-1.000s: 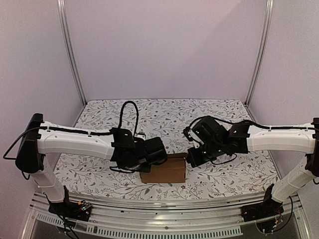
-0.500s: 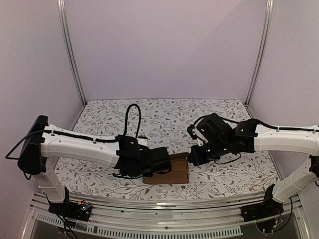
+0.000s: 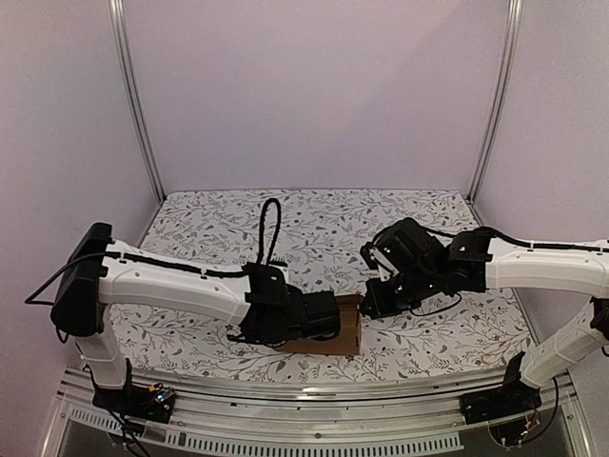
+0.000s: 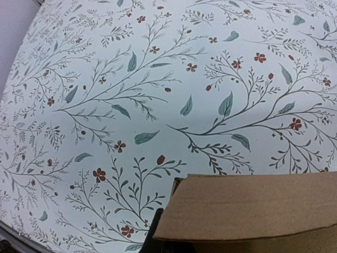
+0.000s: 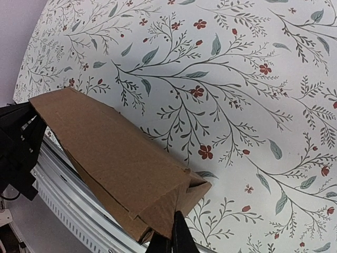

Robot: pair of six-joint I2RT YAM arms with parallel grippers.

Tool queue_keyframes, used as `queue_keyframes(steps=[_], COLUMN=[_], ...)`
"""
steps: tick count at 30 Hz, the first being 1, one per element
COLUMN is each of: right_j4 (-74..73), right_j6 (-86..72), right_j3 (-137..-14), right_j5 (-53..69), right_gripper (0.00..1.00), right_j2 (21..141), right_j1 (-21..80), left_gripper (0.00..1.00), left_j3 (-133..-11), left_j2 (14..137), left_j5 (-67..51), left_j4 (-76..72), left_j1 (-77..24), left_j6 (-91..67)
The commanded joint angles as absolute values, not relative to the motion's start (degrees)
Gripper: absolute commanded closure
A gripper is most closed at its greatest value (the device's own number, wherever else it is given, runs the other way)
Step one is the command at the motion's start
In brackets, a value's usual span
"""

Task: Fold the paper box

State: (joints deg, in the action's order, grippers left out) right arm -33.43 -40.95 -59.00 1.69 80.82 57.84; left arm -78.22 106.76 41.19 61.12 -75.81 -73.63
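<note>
The paper box (image 3: pixel 348 328) is a slim brown cardboard box lying near the table's front edge. My left gripper (image 3: pixel 331 317) sits against its left end and covers most of it from above. In the left wrist view the box (image 4: pixel 253 205) fills the lower right, and only one dark finger (image 4: pixel 151 237) shows beside its corner. My right gripper (image 3: pixel 367 307) is at the box's right end. The right wrist view shows the box (image 5: pixel 116 153) stretching away to the left. There my right gripper (image 5: pixel 171 237) is shut, its tips touching the folded end flap (image 5: pixel 174 203).
The table (image 3: pixel 314 224) wears a floral cloth. A metal rail (image 3: pixel 304 390) runs along the near edge, just beside the box, and shows as the rail (image 5: pixel 68 205) in the right wrist view. Upright frame posts (image 3: pixel 133 95) stand at the back corners. The left arm (image 5: pixel 16 142) is over the box's left end.
My left arm has swung right and come over the box's left part. The box has slid a little to the right. The right gripper has stayed at the box's right end.
</note>
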Motion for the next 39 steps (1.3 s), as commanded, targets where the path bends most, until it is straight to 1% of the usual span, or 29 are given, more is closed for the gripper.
queue_keyframes(steps=[1,6,14,25,39], right_j4=[-35.3,-35.6,-31.9,-30.1,-29.7], right_j6=[-43.4,-44.7,-46.3,-48.2,-50.3], right_j3=[-60.5,-59.9,-58.4,-58.7,-59.6], right_j5=[3.3,3.4,1.6,-2.5,-4.7], right_gripper=[1.00,1.00,1.00,1.00,1.00], right_j2=[79.1,79.5,78.8,77.5,79.3], right_j1=[57.7,57.7,57.8,60.1,62.1], left_gripper=[1.00,1.00,1.00,1.00,1.00], left_j3=[-78.7,-80.1,-83.4,-86.0,-89.6], left_j2=[111.6,114.2,117.8,119.8,123.1], left_j5=[40.2,40.6,39.8,40.3,40.4], left_j4=[66.3,66.7,66.6,66.6,68.9], left_j1=[-76.6,-77.5,-78.6,-79.6,-79.8], left_j6=[-76.6,-78.8,-79.8,-79.7,-81.4])
